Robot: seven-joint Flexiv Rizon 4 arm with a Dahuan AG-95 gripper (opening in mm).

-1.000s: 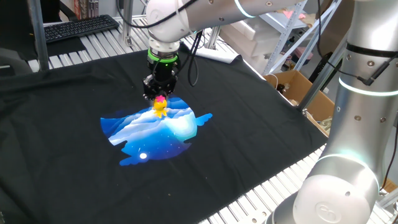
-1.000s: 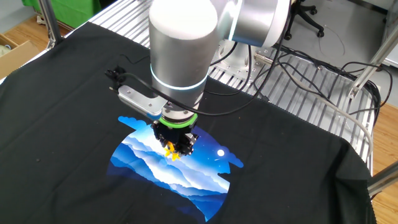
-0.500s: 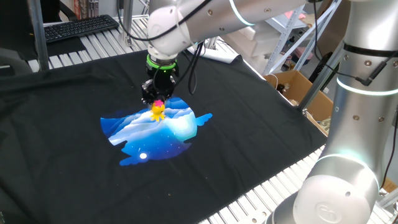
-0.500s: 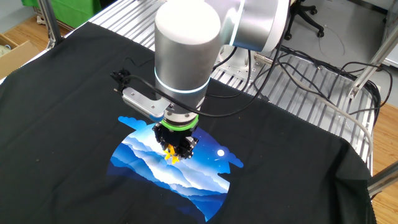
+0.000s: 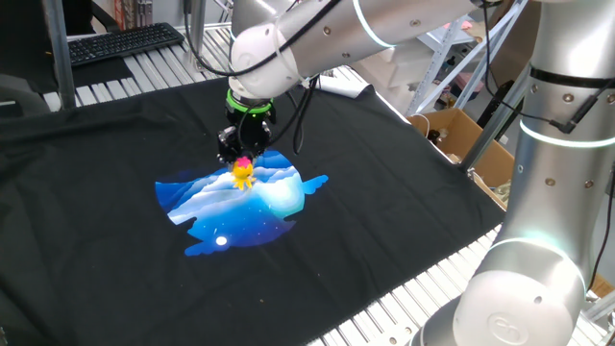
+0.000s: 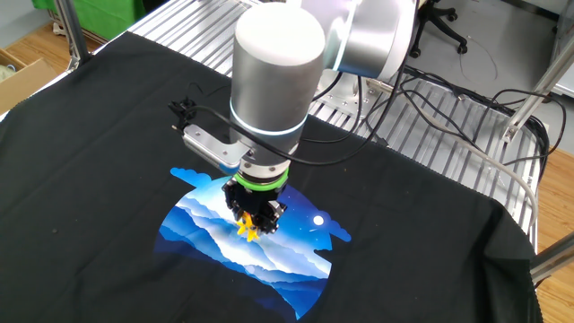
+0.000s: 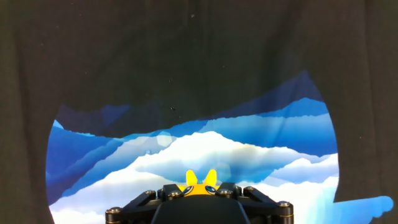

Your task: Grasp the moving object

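Black cloth (image 5: 384,192) covers a slatted metal table (image 6: 448,135). A keyboard (image 5: 120,43) lies at one far corner, an open cardboard box (image 5: 471,144) stands beside, wooden floor (image 6: 27,45) beyond

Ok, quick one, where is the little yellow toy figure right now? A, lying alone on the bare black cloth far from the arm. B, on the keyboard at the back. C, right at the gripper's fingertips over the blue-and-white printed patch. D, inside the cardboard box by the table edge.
C: the yellow toy figure sits at the tips of the gripper, above the blue-and-white printed patch on the black cloth.
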